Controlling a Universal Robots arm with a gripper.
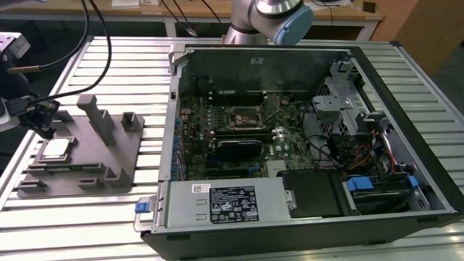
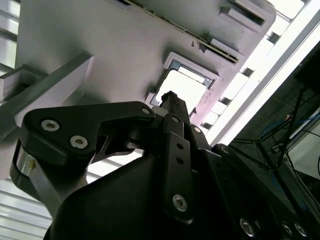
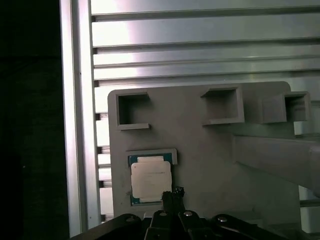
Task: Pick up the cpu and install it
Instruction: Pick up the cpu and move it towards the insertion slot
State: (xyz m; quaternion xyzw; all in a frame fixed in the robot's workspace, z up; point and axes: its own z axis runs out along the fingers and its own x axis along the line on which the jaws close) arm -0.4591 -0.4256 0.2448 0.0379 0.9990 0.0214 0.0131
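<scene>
Claw (image 3: 172, 193) narrow and empty, near one cpu (image 3: 150, 178) on one grey fixture (image 3: 215, 150).

Arm (image 1: 246, 22) at 12 o'clock in the exterior view was a silver-grey metal tube; the round joint had a pale blue cap (image 1: 294, 26). Claw (image 1: 40, 128) at 9 o'clock was matte black, with black cables (image 1: 106, 60) looping up off it. In the second wrist view it had flat angular black link plates (image 2: 85, 132), silver screw heads (image 2: 79, 142) and a shiny metal band (image 2: 22, 165) at 8 o'clock. In the first wrist view, small silver screws (image 3: 187, 214) sat at 6 o'clock.
</scene>
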